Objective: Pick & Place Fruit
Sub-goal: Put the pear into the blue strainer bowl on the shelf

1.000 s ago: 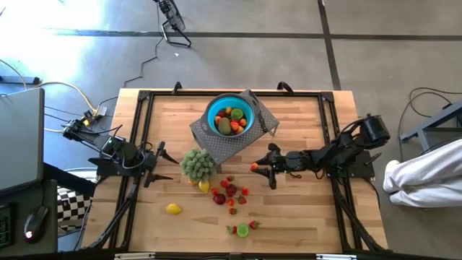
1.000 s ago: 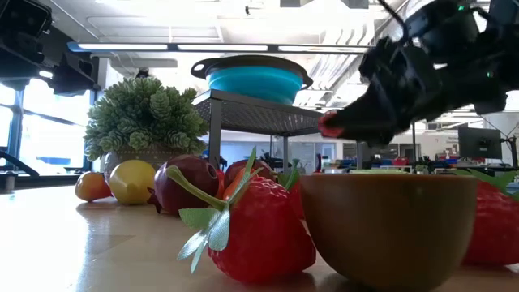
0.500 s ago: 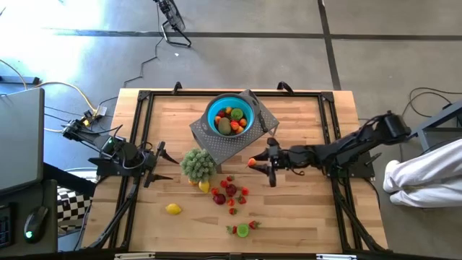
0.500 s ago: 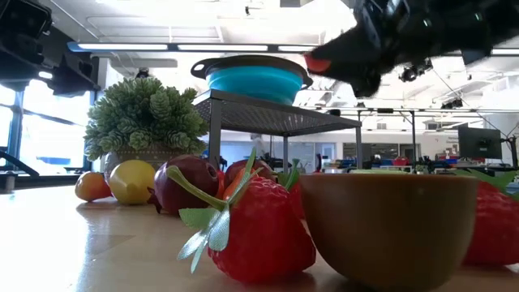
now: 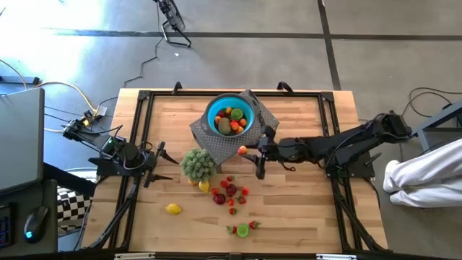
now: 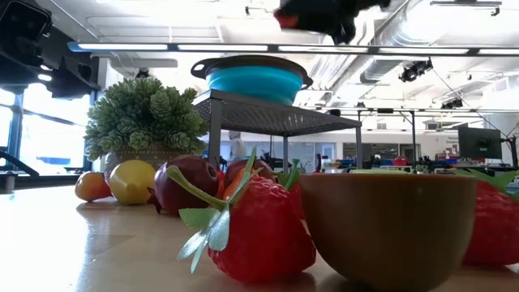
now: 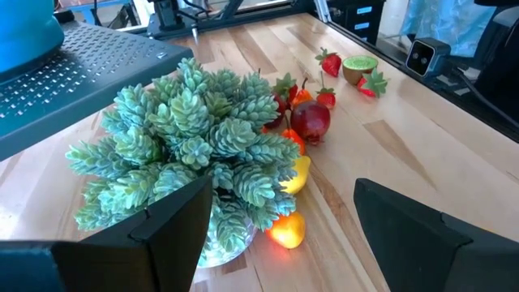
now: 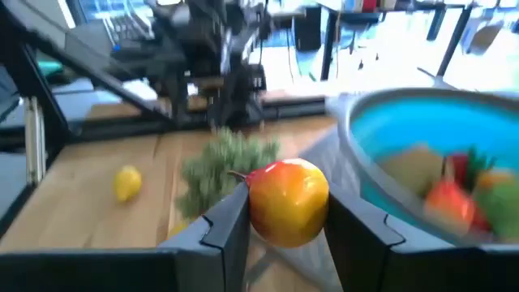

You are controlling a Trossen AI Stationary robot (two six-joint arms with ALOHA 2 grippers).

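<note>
My right gripper (image 5: 247, 151) is shut on a small red-and-yellow fruit (image 8: 289, 201) in the air, just off the near right corner of the grey mesh stand (image 5: 216, 144). The blue bowl (image 5: 231, 114) on that stand holds several fruit pieces. More fruit (image 5: 227, 193) lies on the table near a potted plant (image 5: 198, 163), with a lemon (image 5: 173, 209) and a green half-fruit (image 5: 242, 230) nearer the front edge. My left gripper (image 7: 280, 227) waits open at the table's left, facing the plant. My right gripper pinches the round fruit by its two sides (image 8: 259, 212) between the two fingers, at their free ends. The fingers reach roughly level from the table's right side. The fruit is lifted clear of the table, its stem pointing sideways.
The grey mesh stand raises the bowl above the table. The green half-fruit stands close to the low camera. Bare wood lies at the table's right and near left.
My right gripper has risen from just above the table to about bowl height and gone toward the table's left and far edge, nearing the stand. It has rolled a little. The fruit has stayed in its fingers.
</note>
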